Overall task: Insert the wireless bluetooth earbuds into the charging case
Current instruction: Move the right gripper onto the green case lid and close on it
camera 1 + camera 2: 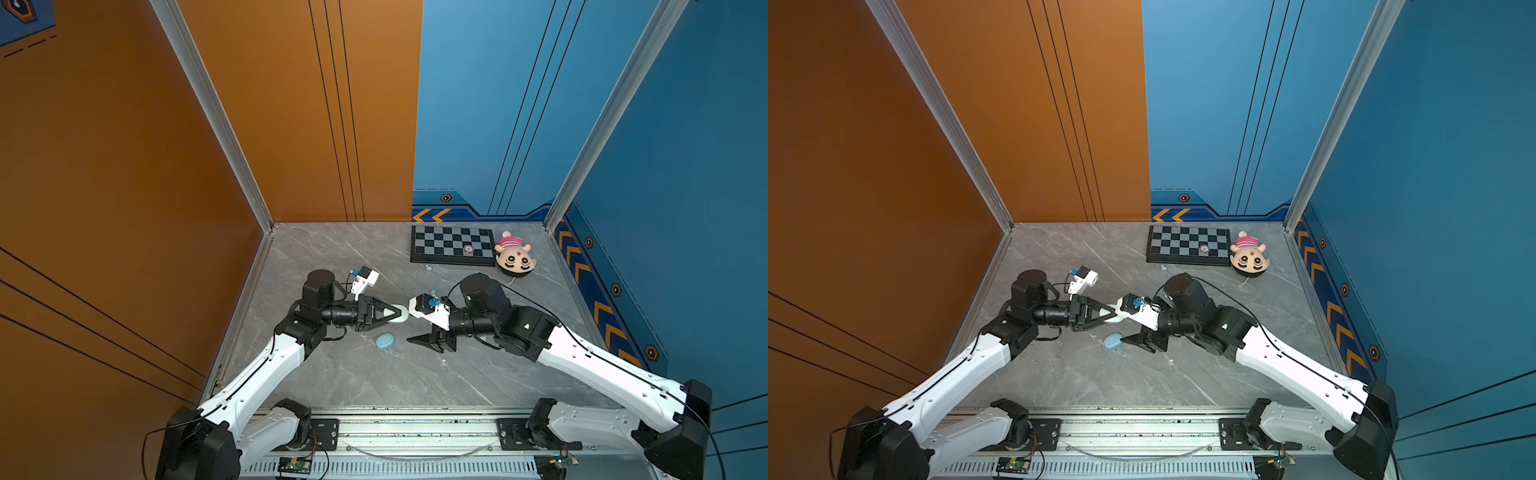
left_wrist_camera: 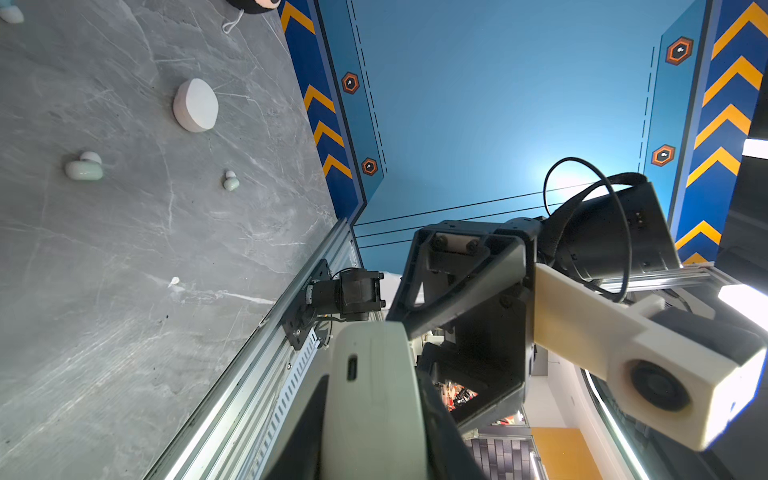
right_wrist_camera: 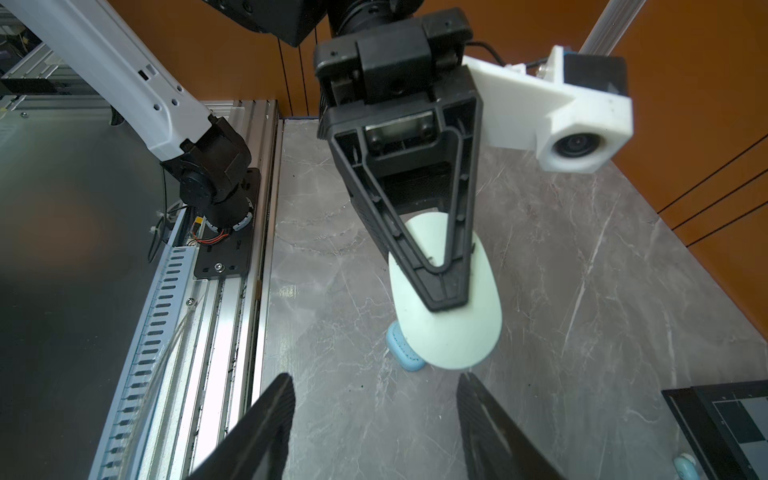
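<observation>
Holding the mint case point(image 3: 457, 336) in the left gripper point(image 1: 392, 313), right gripper point(image 3: 376, 380) spread wide and empty, earbuds point(image 2: 83, 168) loose on the tabletop point(image 2: 124, 291), none in yet.

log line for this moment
left gripper: shut on mint case, lifted | right gripper: open, empty | blue case: on table | mint earbuds: on table

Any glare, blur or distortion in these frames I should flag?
Left wrist view: glare blooms on the blue wall, and the white camera housing is partly blown out. Right wrist view: the fingers of the right gripper are out of focus; the aluminium rail glares. Both top views: even light, wide-angle splay of the corner posts.
</observation>
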`<state>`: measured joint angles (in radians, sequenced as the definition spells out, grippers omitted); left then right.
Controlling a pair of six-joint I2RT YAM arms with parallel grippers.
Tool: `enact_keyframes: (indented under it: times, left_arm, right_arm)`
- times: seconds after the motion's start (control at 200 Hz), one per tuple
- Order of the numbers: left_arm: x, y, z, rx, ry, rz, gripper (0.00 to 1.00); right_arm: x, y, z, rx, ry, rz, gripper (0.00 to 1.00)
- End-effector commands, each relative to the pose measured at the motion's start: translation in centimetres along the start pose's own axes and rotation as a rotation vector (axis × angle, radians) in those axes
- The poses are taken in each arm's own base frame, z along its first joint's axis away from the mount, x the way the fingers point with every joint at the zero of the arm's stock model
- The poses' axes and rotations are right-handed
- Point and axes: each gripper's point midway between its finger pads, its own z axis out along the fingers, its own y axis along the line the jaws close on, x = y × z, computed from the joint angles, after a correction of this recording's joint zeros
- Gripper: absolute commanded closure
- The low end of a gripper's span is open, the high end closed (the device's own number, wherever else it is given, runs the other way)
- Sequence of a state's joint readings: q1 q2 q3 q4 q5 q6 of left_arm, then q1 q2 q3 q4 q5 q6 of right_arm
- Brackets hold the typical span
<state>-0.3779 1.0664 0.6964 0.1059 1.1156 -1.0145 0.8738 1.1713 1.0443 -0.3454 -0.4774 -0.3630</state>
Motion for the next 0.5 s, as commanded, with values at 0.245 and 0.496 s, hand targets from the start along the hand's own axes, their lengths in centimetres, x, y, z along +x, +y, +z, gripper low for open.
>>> enact_keyframes:
  times: [0.245,0.496]
  left_arm:
    - [1.2,-0.7,0.1,0.039,0.053,0.009,0.93]
    - [1.3,-0.7,0.2,0.041,0.059,0.009,0.93]
  right_arm:
    - [-2.9,-1.6,1.1,0.035,-0.049,-0.069,0.36]
    - [-2.6,-1.2,1.6,0.020,-0.034,-0.076,0.45]
